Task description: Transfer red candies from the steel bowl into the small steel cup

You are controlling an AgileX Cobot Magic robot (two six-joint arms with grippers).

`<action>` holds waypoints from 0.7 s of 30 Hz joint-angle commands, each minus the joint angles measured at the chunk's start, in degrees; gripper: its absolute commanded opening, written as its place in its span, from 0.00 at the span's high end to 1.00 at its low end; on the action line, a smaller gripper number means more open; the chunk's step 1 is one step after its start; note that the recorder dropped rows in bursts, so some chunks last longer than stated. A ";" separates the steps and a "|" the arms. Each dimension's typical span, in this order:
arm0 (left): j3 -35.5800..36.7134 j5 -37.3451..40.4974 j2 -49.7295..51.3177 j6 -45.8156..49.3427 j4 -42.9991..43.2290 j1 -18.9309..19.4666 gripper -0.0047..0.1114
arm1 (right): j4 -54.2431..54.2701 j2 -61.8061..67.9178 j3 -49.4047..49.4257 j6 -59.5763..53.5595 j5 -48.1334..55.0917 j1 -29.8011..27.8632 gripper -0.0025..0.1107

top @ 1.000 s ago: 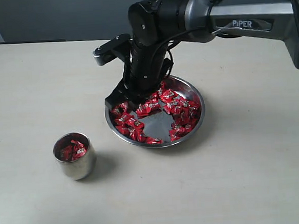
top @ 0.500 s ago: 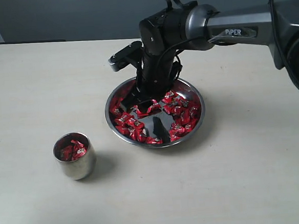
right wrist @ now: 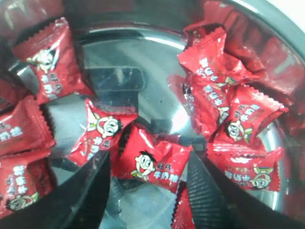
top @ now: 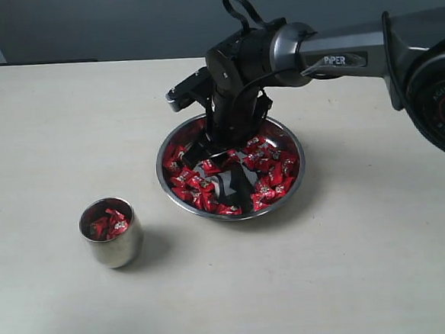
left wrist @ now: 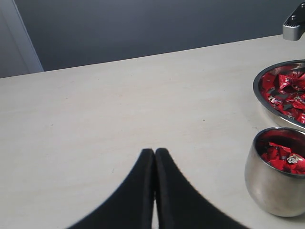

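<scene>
A pale beige table [top: 352, 272] under a dark grey wall [top: 83, 24] is the whole stage. Near its middle sits the steel bowl [top: 301, 161], with red candies [top: 266, 164] heaped in a ring around a bare, shiny centre. The small steel cup [top: 114, 239] stands well apart from it on the left arm's side, a few candies [top: 108, 222] showing inside.

Your right gripper [right wrist: 147, 167] is down inside the bowl, aimed almost straight at its floor. Its fingers [right wrist: 95, 186] stand wide apart with one candy [right wrist: 155, 162] lying flat between them. Whether the wrapper's edges touch the pads cannot be told, but nothing is pinched yet. That straddle looks deliberate: a wrapper lying at the edge of the bare metal leaves the fingers room to come down on either side without snagging its neighbours.

Your left gripper [left wrist: 155, 155] sits over bare table near the cup, fingers pressed together and empty. By the look of it, it is parked clear of the path between bowl and cup.

The job reads as only partly done, since most of the candies lie in the bowl. Close squarely on the wrapper's body. The foil looks slick and crinkled, and a pinch on one corner alone could let it slide out on the lift.
</scene>
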 commanded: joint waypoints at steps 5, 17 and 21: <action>-0.06 -0.54 -0.25 -0.31 -0.05 0.15 0.96 | -0.70 -0.22 0.01 0.35 -0.74 -0.27 0.63; -0.06 -0.54 -0.25 -0.31 -0.05 0.15 0.96 | -0.70 -0.22 0.01 0.62 -0.40 -0.27 0.76; -0.06 -0.54 -0.25 -0.31 -0.05 0.15 0.96 | -0.70 -0.22 0.01 0.62 -0.28 -0.27 0.96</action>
